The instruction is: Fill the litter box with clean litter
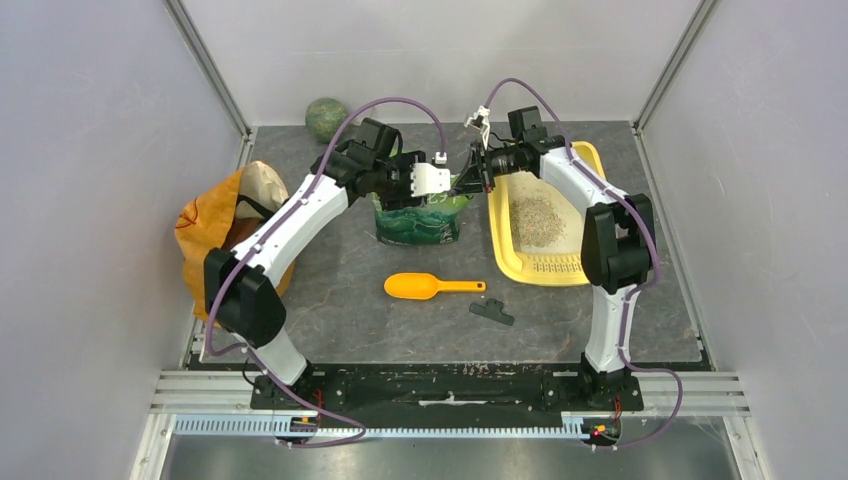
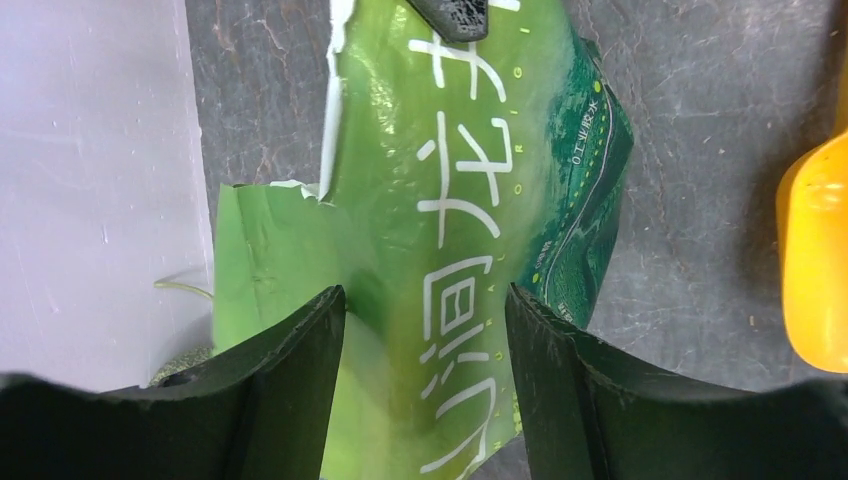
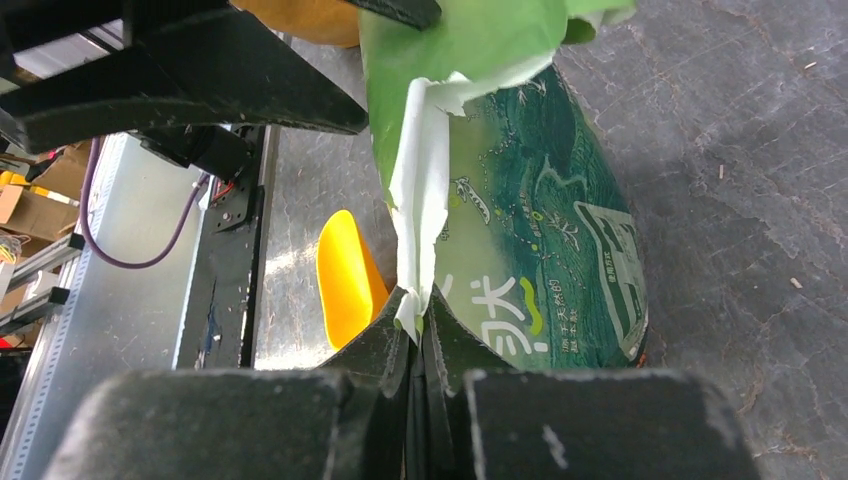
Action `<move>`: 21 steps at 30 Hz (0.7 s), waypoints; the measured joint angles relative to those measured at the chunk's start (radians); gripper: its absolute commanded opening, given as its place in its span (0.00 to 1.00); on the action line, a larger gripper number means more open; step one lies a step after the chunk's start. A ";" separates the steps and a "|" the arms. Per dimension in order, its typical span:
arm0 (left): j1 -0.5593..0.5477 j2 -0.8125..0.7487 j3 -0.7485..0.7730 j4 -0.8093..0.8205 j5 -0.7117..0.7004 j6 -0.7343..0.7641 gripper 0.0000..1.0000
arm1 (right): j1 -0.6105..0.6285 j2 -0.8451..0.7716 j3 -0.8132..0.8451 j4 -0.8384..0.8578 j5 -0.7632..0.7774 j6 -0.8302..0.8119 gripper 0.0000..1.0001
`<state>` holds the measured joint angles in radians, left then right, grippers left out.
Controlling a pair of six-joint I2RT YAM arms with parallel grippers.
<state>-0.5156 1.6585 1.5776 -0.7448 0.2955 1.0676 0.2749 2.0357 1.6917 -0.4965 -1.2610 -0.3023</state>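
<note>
The yellow litter box (image 1: 502, 240) lies at the right, with a pile of grey-beige clean litter (image 1: 537, 218) in its basin. Left of it a green printed pouch (image 1: 420, 222) stands upright between both grippers. My right gripper (image 3: 415, 320) is shut on the pouch's (image 3: 530, 240) torn whitish top edge. My left gripper (image 2: 425, 295) hangs open over the pouch (image 2: 470, 200); its fingers straddle the green film with a gap on each side. In the top view the left gripper (image 1: 455, 183) and right gripper (image 1: 478, 168) meet above the pouch's mouth.
An orange scoop (image 1: 425, 287) lies in front of the pouch, a small black clip (image 1: 492, 312) to its right. An orange-yellow bag (image 1: 215, 235) leans at the left wall. A green ball (image 1: 326, 118) rests at the back wall.
</note>
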 measured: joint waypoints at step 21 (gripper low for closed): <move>0.043 0.043 0.027 -0.044 0.003 0.084 0.06 | -0.056 0.047 0.145 -0.102 -0.042 0.066 0.29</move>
<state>-0.4725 1.7016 1.6051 -0.7891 0.2985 1.1515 0.2188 2.0830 1.8370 -0.5983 -1.3025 -0.2363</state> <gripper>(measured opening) 0.095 0.289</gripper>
